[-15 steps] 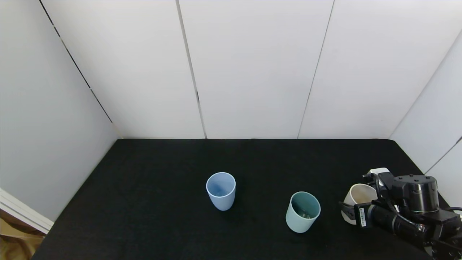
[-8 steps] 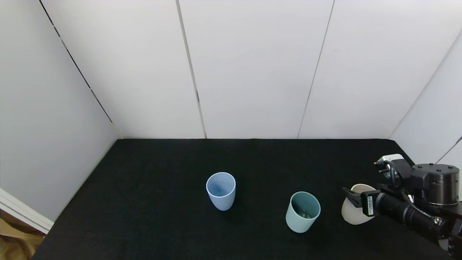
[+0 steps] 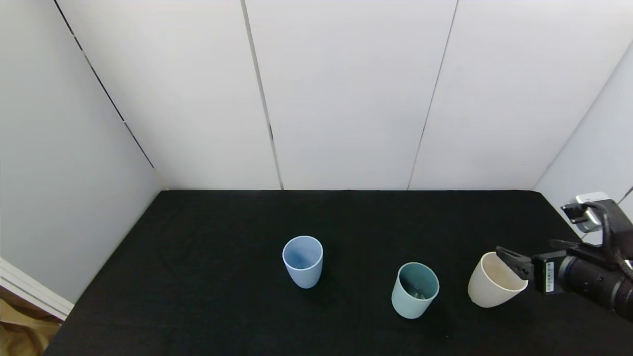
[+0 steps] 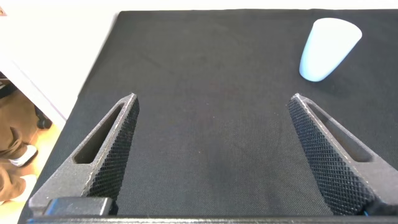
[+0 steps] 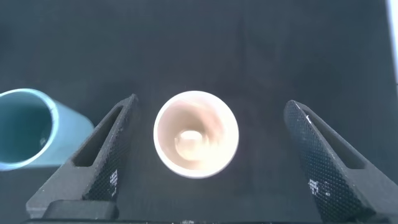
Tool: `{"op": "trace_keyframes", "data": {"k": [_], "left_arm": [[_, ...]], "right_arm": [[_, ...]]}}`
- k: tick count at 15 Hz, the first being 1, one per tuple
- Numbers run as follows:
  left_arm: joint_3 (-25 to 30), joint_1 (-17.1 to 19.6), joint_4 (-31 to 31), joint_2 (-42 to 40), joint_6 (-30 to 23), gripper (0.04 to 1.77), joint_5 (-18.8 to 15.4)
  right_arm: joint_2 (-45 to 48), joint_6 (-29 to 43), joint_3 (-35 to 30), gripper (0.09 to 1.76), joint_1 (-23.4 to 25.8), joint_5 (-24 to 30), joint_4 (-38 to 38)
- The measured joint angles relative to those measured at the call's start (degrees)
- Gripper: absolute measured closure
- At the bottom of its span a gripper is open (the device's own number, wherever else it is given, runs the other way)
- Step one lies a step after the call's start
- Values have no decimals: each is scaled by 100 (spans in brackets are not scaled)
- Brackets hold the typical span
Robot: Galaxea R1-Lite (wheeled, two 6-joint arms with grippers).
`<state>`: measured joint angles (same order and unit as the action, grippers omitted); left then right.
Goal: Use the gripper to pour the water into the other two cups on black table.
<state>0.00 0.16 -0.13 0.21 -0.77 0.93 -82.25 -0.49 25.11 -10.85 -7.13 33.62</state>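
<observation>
The light blue cup [image 3: 302,261] stands mid-table on the black table [image 3: 207,277]. The teal-green cup [image 3: 415,289] stands to its right, with a faint glint of water inside. The cream cup [image 3: 494,280] stands right of the teal one. My right gripper [image 3: 514,262] is open and hovers just above and right of the cream cup. In the right wrist view the cream cup [image 5: 196,134] sits between the wide-open fingers [image 5: 109,146] without touching them, with the teal cup [image 5: 25,127] beside it. My left gripper [image 4: 212,102] is open over bare table, the light blue cup [image 4: 329,40] far ahead.
White panel walls close the table at the back and on both sides. The table's left edge [image 4: 93,81] shows in the left wrist view, with floor beyond it. The left arm is out of the head view.
My right gripper has let go of the cream cup and drawn back up and to the right. The cream cup now stands free; the other two cups have not moved.
</observation>
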Motion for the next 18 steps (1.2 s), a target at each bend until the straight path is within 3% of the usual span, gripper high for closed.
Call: {"op": "trace_keyframes", "data": {"k": [5,13,18], "left_arm": [[0,0,-2,0,0,9,1],[0,0,-2,0,0,9,1],[0,0,-2,0,2,9,1]], "right_arm": [[1331,24,-43,16,22,-135,-1062],[4361,39,-84,15,383,-57,-3778],[6133,18,-607,15,870,39,-4418]]}}
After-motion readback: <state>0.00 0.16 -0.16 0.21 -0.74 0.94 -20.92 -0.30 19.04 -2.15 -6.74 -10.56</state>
